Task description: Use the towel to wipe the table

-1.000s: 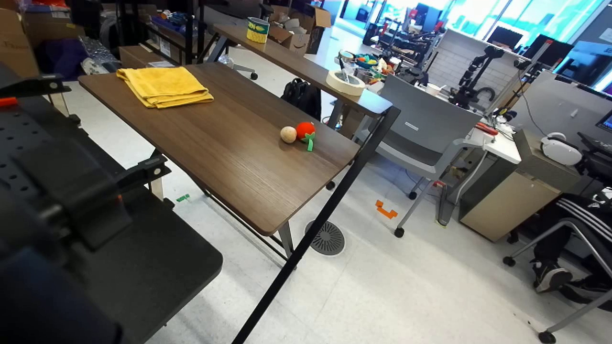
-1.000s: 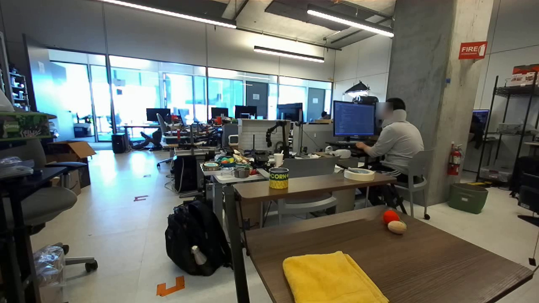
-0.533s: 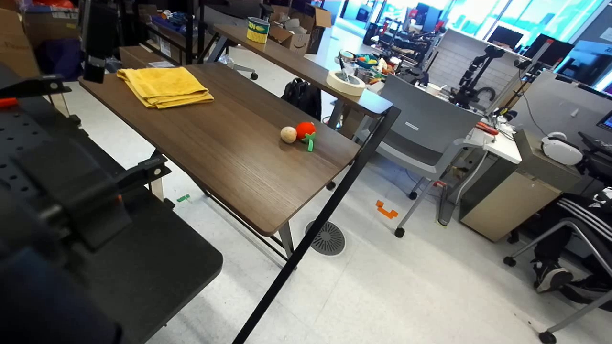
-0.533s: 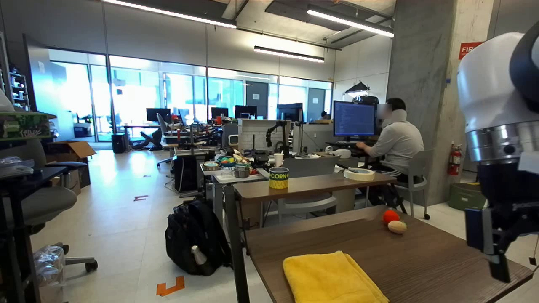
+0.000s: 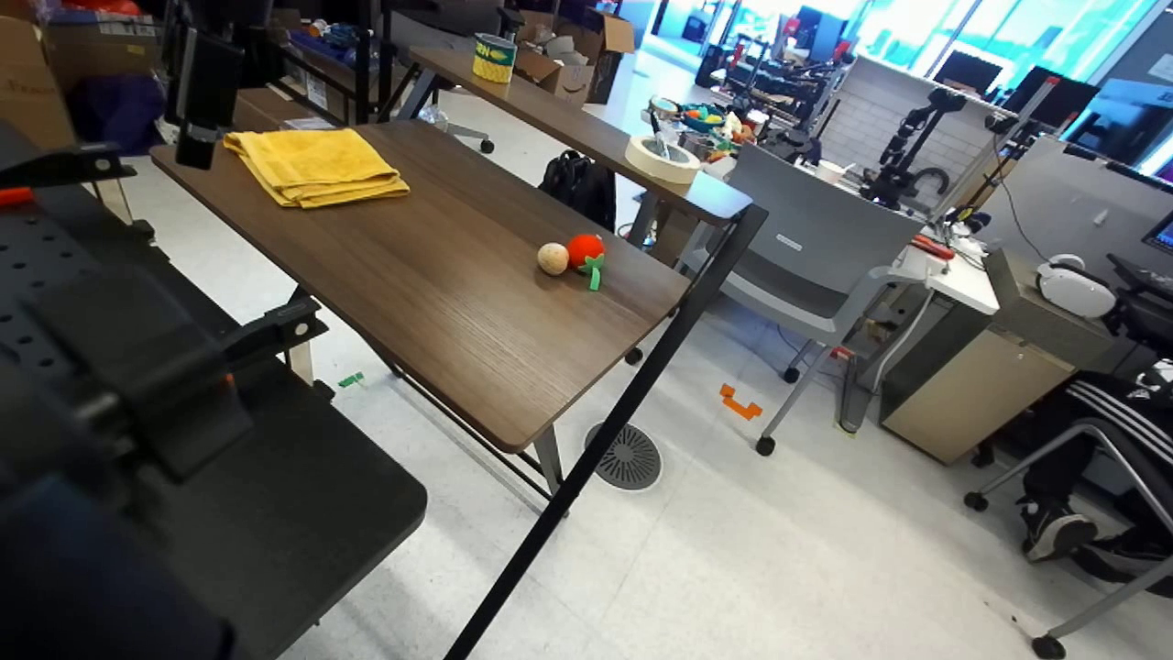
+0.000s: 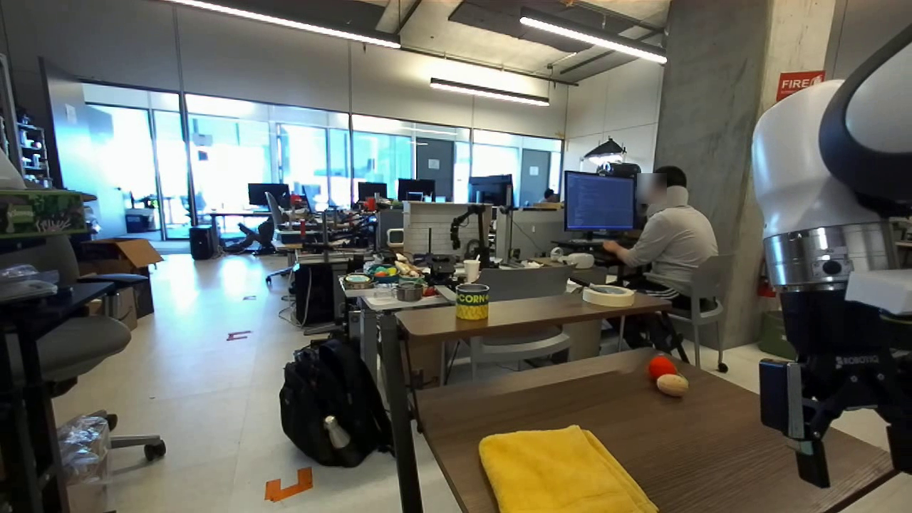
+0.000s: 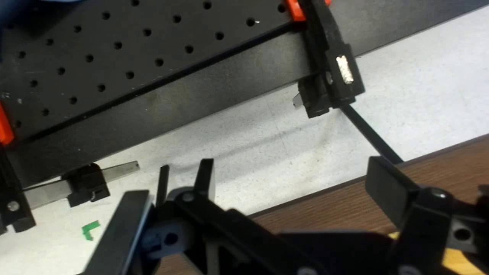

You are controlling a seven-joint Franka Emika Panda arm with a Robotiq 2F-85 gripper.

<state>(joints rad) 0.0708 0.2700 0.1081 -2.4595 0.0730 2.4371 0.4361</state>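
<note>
Near right in an exterior view, the gripper [image 6: 857,463] hangs by the edge of the table [image 6: 712,442], jaws spread wide, nothing between them. Can't tell if it's over the top or just off it. The towel [image 6: 563,470] lies folded flat on the table at near left, apart from the gripper. Reads as pre-grasp: nothing gripped, no wiping under way. Remaining, I'd say: get over the towel, grip it, drag it across the top. A red toy [image 6: 662,366] and tan toy [image 6: 672,385] sit together toward the far end, likely in the way of a full wipe

View diffs: wrist view gives the perforated plate [image 7: 126,46] broadly, plus the floor strip [image 7: 259,149] between black stand [image 7: 160,103] and table; in an exterior view the plate is only a sliver at left. In wrist view the towel is just yellow bits on the right, mostly behind the gripper; neither toy shows. Whole towel [image 5: 316,168] is visible in an exterior view. The red toy's green tail [image 5: 594,266] shows clearly only in an exterior view. Corn can [image 6: 472,302] and tape roll [image 6: 608,296] on the far shelf [image 6: 541,310] are in both exterior views, absent from wrist view. Farther off, a seated person [image 6: 677,231] has the upper body showing in an exterior view; in an exterior view only legs [image 5: 1054,458] show
</note>
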